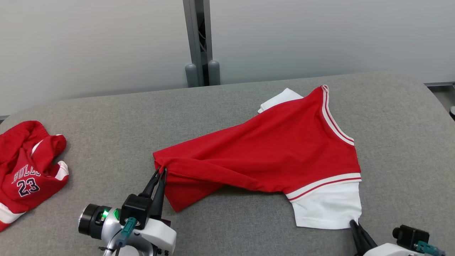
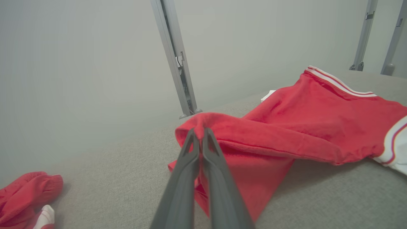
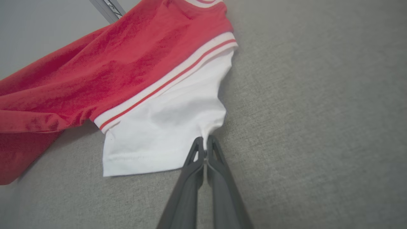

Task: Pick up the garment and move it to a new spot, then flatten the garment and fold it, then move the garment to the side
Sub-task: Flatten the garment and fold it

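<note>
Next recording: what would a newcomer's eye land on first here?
A red, white-sleeved garment lies across the middle of the grey table, the left gripper pinching its red corner, the right gripper its near white sleeve. A crumpled red jersey numbered 23 sits far left.

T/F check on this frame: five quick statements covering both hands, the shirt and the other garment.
1. The left hand is shut on a red edge of the shirt. True.
2. The right hand is open above the white sleeve. False: it is shut, pinching the sleeve's corner.
3. The shirt is folded into a neat rectangle. False: it lies unfolded and creased, stretched between the hands.
4. A second red garment lies apart from the shirt, on the robot's left. True.
5. Both garments rest on a grey fabric surface. True.
</note>
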`<state>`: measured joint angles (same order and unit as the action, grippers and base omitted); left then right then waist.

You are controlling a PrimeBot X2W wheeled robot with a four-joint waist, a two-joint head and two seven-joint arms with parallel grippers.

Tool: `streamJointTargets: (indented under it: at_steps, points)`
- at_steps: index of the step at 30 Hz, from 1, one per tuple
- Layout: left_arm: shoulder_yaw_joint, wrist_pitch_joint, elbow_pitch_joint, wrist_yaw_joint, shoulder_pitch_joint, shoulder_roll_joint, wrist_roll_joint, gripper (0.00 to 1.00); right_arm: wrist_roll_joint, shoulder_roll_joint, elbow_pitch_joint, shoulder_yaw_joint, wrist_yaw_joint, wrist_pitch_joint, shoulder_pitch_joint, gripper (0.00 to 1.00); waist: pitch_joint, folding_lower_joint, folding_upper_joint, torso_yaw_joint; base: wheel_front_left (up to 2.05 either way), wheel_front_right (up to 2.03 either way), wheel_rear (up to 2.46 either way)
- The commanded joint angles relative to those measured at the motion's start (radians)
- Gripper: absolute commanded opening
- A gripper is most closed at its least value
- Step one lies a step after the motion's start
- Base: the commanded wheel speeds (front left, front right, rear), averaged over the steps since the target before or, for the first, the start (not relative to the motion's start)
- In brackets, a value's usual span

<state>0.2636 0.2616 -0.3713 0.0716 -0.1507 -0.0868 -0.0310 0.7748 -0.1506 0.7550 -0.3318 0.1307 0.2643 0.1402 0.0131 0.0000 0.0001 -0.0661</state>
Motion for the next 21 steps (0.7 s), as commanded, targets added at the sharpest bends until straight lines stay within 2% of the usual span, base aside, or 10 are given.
streamJointTargets:
  at_steps: [1,7,16,21]
  points:
    - [-0.006,0.003,0.0,-0.001,0.007,-0.004,0.004,0.0,0.006,-0.01,-0.014,-0.003,0.0,0.001,0.013,0.0,-0.002,0.0,-0.0001,-0.001,0.0,0.0,0.0]
    - [-0.021,0.003,0.002,0.007,0.011,-0.003,-0.001,0.0,0.065,-0.055,-0.102,-0.014,0.0,-0.001,0.042,0.0,-0.015,0.0,-0.0001,0.001,0.0,0.0,0.0]
    - [-0.04,0.003,0.007,0.005,-0.005,-0.014,0.008,0.0,0.173,-0.171,-0.274,-0.05,0.0,-0.109,0.135,0.0,-0.049,0.0,-0.0001,0.004,0.0,0.0,0.0]
    - [-0.051,0.003,0.018,0.005,-0.03,-0.029,0.016,0.0,0.25,-0.211,-0.349,-0.024,0.0,-0.158,0.207,0.0,-0.065,0.0,-0.0001,0.006,0.0,0.0,0.0]
